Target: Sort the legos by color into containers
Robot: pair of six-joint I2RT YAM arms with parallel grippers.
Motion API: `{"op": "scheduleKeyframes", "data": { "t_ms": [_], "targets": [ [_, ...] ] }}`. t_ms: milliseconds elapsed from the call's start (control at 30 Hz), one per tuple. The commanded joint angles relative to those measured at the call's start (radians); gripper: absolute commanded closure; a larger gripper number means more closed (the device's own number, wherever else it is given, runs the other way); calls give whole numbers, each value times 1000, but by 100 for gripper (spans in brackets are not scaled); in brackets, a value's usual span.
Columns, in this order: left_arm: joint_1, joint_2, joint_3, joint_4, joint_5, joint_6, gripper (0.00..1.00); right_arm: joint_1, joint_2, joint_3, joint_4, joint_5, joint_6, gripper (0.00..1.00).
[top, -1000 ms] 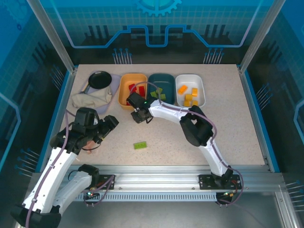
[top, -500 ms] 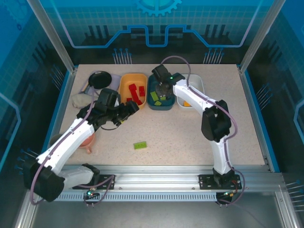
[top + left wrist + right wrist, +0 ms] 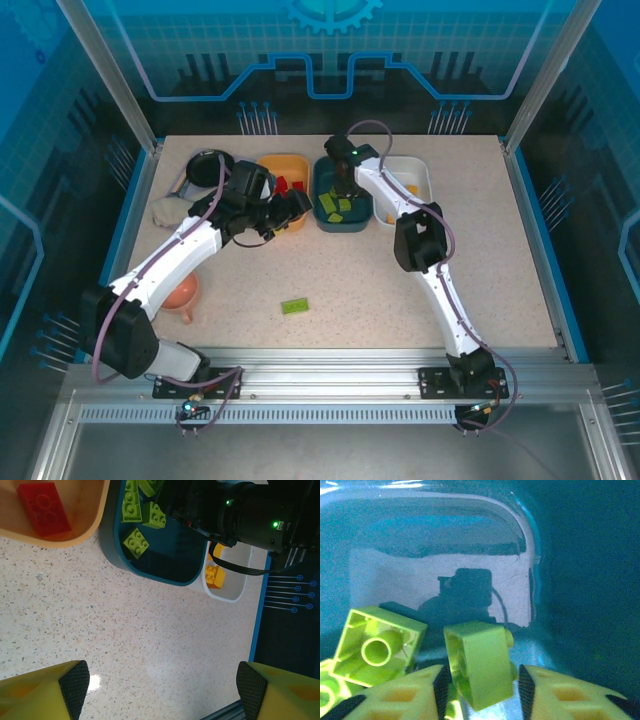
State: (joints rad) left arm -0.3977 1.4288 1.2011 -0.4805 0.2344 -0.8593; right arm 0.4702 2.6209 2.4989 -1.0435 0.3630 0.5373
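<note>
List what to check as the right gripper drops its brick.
1. Grip: light green brick just released by the right gripper: ok.
2. Position: right gripper over the dark teal bin: ok.
3. Colour match: green bricks lie in that bin: ok.
4. Clearance: left gripper open, empty, over bare table, outside the bin: ok.
5. Drop height above the bin floor: cannot tell.
6. Sorting finished: not ok, one green brick lies loose on the table.
</note>
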Motion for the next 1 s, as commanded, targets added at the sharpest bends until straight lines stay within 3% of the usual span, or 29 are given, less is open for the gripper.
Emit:
{"op": "scheduleKeyframes", "data": {
  "t_ms": [0,233,333,433,500,600,767,900,933,967],
  "targets": [
    [-7,-2,33,-7,24,30,19,4,-31,51,-12,-30,-22,47],
    [-7,-78,6,-74,-23,40,19,66,-214,-24,41,-35,-75,42],
    [-6,-153,-15,-144,-82,42,19,115,-376,-222,141,-36,-137,38],
    [-6,-255,-53,-224,-158,35,18,192,-586,-540,358,-96,-281,31],
    [-5,-331,-78,-286,-213,27,18,235,-726,-777,504,-261,-412,27],
    [-2,-440,-116,-362,-259,11,18,296,-833,-971,538,-483,-555,24],
    [-1,-609,-181,-476,-292,-42,17,412,-908,-1168,501,-576,-735,20],
    [0,-713,-217,-546,-310,-83,17,469,-900,-1220,516,-584,-825,15],
    [-1,-730,-221,-564,-316,-92,18,478,-881,-1215,509,-585,-836,2],
    [-1,-745,-224,-579,-319,-97,18,490,-860,-1203,502,-574,-845,0]
  ]
}}
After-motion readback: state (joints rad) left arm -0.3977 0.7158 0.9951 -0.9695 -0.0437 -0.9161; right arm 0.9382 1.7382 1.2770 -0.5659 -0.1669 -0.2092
